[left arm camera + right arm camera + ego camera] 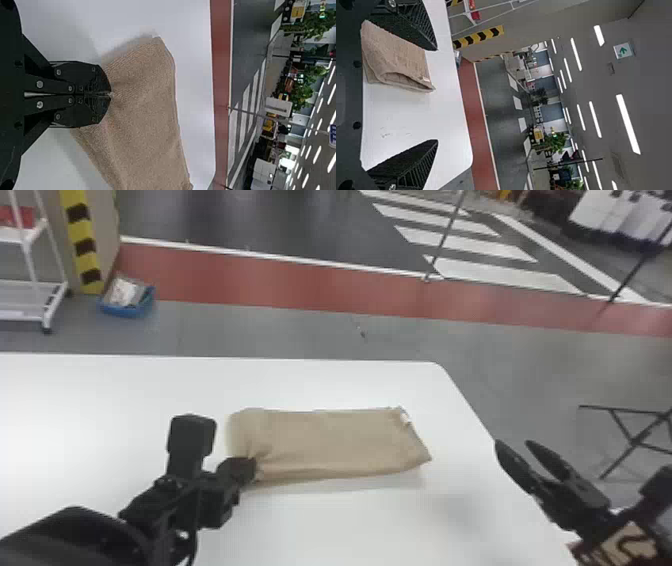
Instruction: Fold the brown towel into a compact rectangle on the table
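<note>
The left pincer (248,470) hides the pinched bit of brown towel (330,442); the head view crops the table (320,527).

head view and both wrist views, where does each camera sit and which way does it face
Head view: on the robot's head, facing forward and down at the towel and table; left gripper and right gripper show.
Left wrist view: on that wrist, looking out past its shut gripper over towel and floor.
Right wrist view: on that wrist, looking out past its open gripper over table and floor.
Shared: towel and table, in all three.
</note>
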